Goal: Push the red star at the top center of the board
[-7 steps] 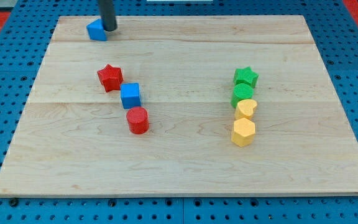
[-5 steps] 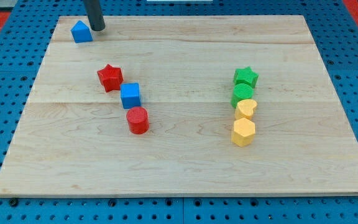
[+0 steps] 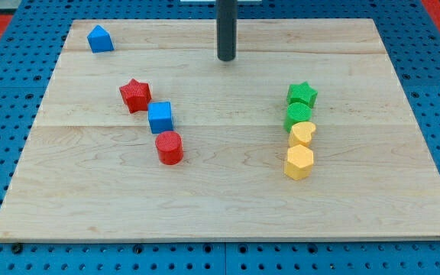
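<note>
The red star (image 3: 135, 95) lies on the wooden board (image 3: 228, 198), left of centre in the upper half. My tip (image 3: 226, 59) stands at the top centre of the board, well to the upper right of the red star and touching no block. A blue cube (image 3: 160, 118) sits just below and right of the star, close to it. A red cylinder (image 3: 169, 147) sits just below the cube.
A blue house-shaped block (image 3: 100, 39) lies at the top left corner. On the right a column runs downward: green star (image 3: 302, 95), green block (image 3: 299, 116), yellow heart (image 3: 302, 134), yellow hexagon (image 3: 299, 162). Blue pegboard surrounds the board.
My tip has left the blue house-shaped block, which slid left at the top left corner, and moved right to the top centre. The other blocks have not moved.
</note>
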Controlling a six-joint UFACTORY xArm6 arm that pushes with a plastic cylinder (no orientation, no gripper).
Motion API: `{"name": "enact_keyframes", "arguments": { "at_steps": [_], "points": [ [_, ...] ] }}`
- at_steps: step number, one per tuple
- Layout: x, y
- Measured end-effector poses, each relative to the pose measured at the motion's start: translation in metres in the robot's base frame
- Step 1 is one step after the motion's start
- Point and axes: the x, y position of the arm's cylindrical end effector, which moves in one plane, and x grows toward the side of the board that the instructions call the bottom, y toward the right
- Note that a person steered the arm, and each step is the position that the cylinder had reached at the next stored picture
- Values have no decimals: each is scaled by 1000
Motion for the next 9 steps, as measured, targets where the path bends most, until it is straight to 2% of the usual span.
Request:
{"name": "enact_keyframes", "arguments": {
  "at_steps": [1,2,4,6,7,8,9],
  "points": [
    [58,-36],
    [78,-107],
    [77,-175],
    [92,-185],
    [88,-233],
    [44,-218],
    [22,-173]
  ]
}}
